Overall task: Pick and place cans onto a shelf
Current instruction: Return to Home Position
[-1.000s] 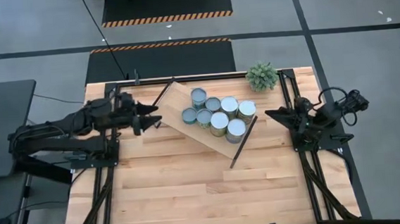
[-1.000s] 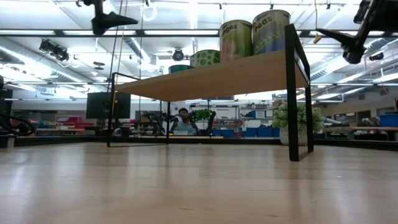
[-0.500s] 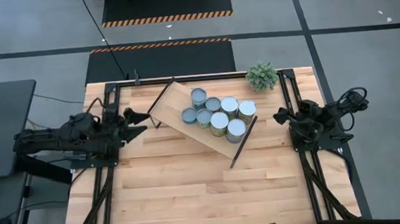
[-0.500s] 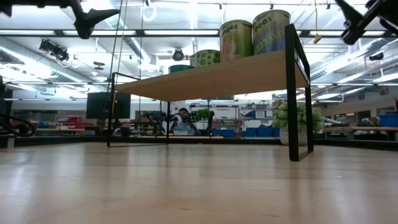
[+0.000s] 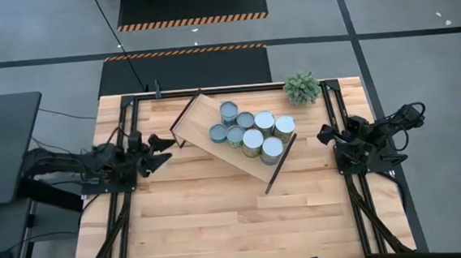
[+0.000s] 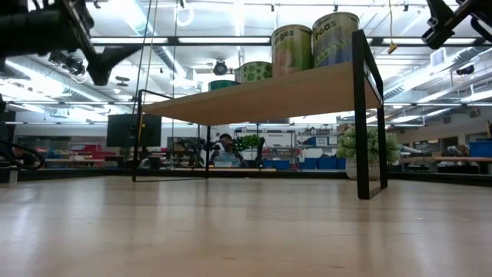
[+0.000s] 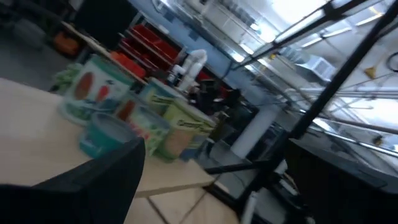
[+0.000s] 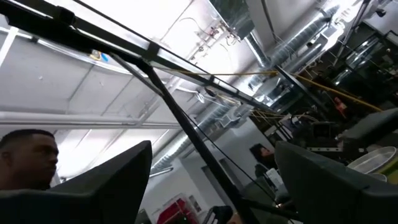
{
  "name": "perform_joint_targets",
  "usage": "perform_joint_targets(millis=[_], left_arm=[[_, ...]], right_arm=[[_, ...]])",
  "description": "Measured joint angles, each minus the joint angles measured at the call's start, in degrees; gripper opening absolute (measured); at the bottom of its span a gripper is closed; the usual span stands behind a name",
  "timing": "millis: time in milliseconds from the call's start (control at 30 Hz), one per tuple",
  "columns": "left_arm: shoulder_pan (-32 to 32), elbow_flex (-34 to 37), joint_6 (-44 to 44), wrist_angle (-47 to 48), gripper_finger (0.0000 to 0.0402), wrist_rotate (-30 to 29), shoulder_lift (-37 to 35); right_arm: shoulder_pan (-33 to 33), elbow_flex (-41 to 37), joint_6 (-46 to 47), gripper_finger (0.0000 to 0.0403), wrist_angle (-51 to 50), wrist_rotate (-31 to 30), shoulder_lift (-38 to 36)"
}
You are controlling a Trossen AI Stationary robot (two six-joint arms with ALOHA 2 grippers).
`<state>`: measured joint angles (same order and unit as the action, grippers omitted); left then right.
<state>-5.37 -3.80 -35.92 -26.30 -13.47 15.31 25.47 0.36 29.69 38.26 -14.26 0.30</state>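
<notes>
Eight cans (image 5: 252,141) clustered upright on the shelf (image 5: 201,117), shelf set at an angle on the far half of the surface (image 5: 220,219), left claw (image 5: 163,148) fingers apart, near the shelf's left end, right claw (image 5: 323,133) fingers apart, off its right end.

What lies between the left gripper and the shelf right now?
Nothing; the high view shows only bare tabletop between the left gripper and the shelf.
</notes>
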Motion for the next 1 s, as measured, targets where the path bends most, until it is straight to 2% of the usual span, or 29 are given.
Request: perform_joint_targets(millis=[200,400,567,1000], left_arm=[[-1.95,3.3,0.59,1.04,0.0389,-3.48,0.0],[-2.92,3.27,-0.38,6.64,0.0389,-3.78,0.06],[-2.9,3.27,2.1,8.68,0.0389,-3.91,0.06],[-2.9,3.29,2.11,8.59,0.0389,-3.9,0.06]], right_arm=[[0.0,0.0,-1.8,0.0347,-3.59,-0.1,0.07],[0.0,0.0,-2.3,0.0347,-9.34,3.95,0.09],[0.0,0.0,-2.35,0.0347,-9.64,3.61,0.07],[0.0,0.0,-2.43,0.0347,-9.64,3.49,0.07]])
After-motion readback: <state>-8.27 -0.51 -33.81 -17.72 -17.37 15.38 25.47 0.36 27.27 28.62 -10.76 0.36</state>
